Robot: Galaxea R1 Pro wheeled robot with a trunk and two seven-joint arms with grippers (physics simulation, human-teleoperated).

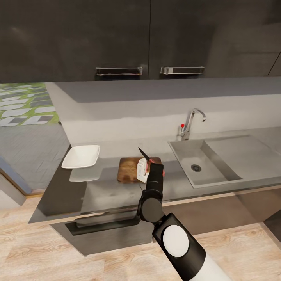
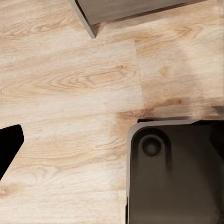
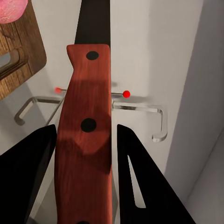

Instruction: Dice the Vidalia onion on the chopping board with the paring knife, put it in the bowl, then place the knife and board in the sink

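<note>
The Vidalia onion was found on the chopping board, undiced; the paring knife was clamped in the right hand; bowl empty.

Countertop: bowl, chopping board, seemingly flat.

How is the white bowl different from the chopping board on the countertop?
The bowl is white and square with raised sides; the chopping board is brown, wooden, flat and rectangular. The bowl stands apart at the counter's end; the chopping board lies nearer the sink, with the right claw holding the paring knife above it. Both rest on the grey countertop.
</note>
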